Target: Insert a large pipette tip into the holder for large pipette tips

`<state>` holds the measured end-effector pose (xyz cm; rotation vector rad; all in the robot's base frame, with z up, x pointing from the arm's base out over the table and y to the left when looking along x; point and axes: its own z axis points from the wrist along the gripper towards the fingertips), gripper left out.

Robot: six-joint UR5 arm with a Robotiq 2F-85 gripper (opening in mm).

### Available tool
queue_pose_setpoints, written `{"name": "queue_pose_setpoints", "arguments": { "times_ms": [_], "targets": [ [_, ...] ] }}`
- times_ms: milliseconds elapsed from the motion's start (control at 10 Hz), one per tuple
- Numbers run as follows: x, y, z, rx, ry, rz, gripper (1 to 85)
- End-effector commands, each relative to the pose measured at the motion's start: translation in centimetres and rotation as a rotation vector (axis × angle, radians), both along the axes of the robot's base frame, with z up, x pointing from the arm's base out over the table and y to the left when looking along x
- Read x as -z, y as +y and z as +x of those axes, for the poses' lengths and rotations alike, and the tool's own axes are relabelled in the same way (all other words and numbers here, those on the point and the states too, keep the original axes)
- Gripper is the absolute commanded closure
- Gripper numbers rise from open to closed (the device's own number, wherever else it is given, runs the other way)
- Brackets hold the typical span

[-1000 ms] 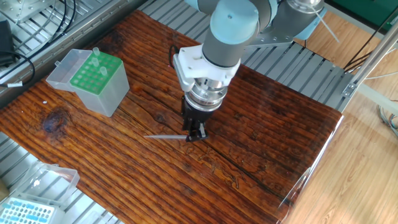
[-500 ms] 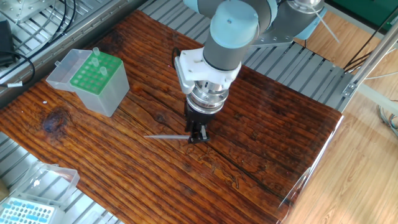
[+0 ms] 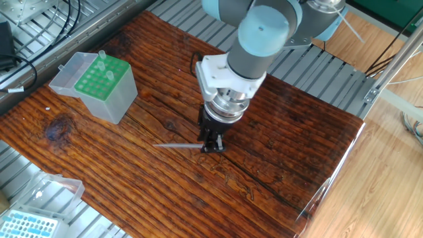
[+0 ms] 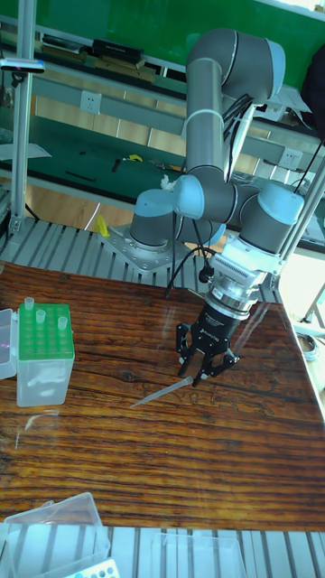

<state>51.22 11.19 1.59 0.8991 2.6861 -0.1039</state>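
The large pipette tip (image 3: 175,145) lies flat on the dark wooden table, its fine point toward the left; the tall fixed view shows this tip (image 4: 161,394) slanting down-left. My gripper (image 3: 211,145) is down at the tip's thick right end, and its fingers are partly open above it. Seen from the tall fixed camera, the gripper (image 4: 193,378) hovers just above the table there. The holder for large pipette tips (image 3: 100,79), with a green hole plate and a few tips standing in it, sits far left with its clear lid open, also visible as the holder (image 4: 42,341).
A flatter box with a light blue grid top (image 3: 30,225) and its clear lid (image 3: 49,188) sit at the near-left corner. Cables (image 3: 20,59) run beyond the table's left edge. Metal rails border the wooden table (image 3: 284,152).
The arm's wrist and upper body have swung to the right while the fingertips stayed at the tip's thick end. The pipette tip has not moved.
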Motion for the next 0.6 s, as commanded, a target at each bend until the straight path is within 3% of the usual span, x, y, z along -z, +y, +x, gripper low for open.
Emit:
{"name": "queue_pose_setpoints", "arguments": {
  "times_ms": [0, 200, 500],
  "targets": [
    [-0.1, 0.2, -0.2, 0.014, -0.006, -0.008, 49.7],
    [0.3, 0.1, -0.5, 0.018, 0.015, -0.010, 49.3],
    [1.1, 0.2, 0.1, 0.018, 0.004, -0.020, 49.0]
  ]
}}
